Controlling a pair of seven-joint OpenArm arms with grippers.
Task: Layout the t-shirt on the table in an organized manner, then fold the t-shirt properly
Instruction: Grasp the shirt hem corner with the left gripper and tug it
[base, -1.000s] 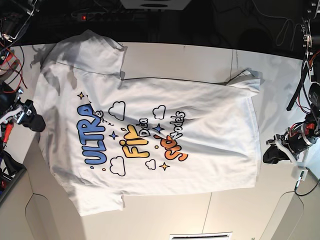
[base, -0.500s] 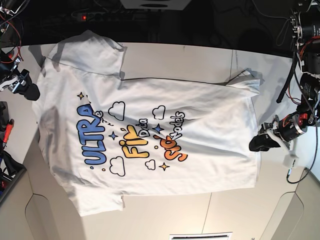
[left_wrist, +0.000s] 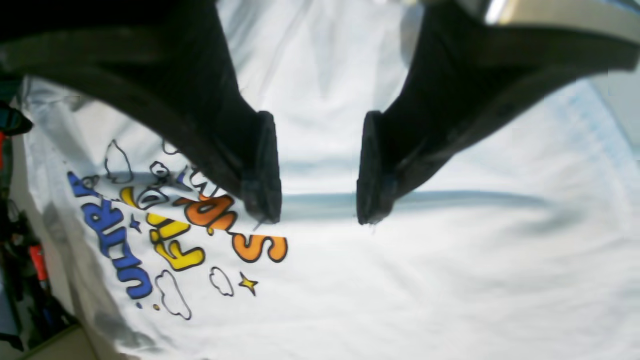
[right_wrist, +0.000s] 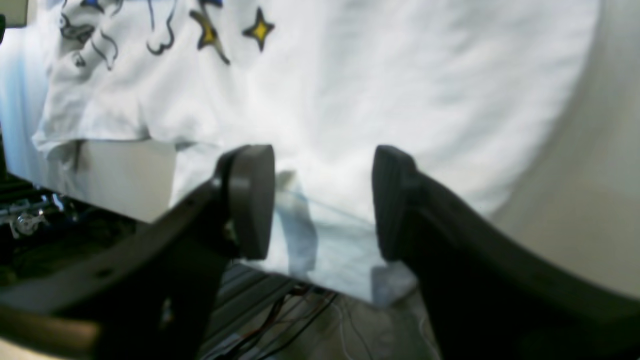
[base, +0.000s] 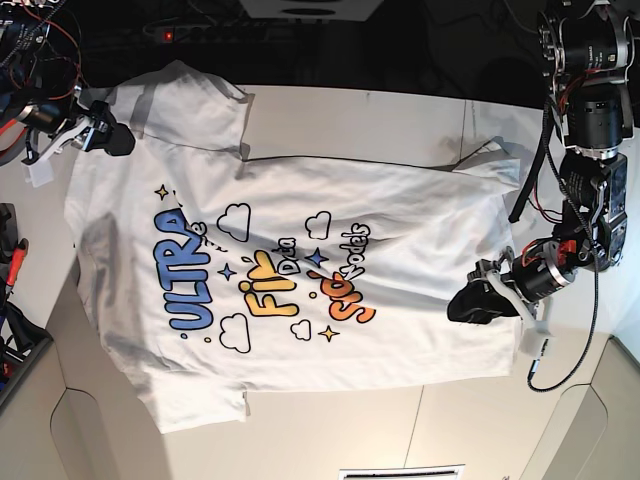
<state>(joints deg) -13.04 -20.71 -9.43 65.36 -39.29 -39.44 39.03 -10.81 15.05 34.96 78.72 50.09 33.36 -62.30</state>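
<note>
The white t-shirt (base: 400, 220) lies spread print-up on the table (base: 400, 120), neck end at the base view's left and hem at its right. My left gripper (base: 458, 305) hovers over the hem end, its black fingers (left_wrist: 260, 165) open with only flat cloth (left_wrist: 400, 275) beneath the gap (left_wrist: 320, 200). My right gripper (base: 122, 143) is at the far-left sleeve. In the right wrist view it (right_wrist: 322, 200) stands open over the sleeve edge (right_wrist: 330, 240), which hangs past the table's far edge. Nothing is gripped by either.
Cables and electronics crowd the left side (base: 15, 260). A power strip (base: 170, 35) lies behind the table's far edge. Rounded cut-outs mark the front corners (base: 90, 430). A thin dark seam (base: 465, 125) crosses the tabletop at the right.
My left gripper has come in from over the bare tabletop onto the shirt's hem end. My right gripper has travelled up the left side to the far sleeve. Both jaws have opened wider.
</note>
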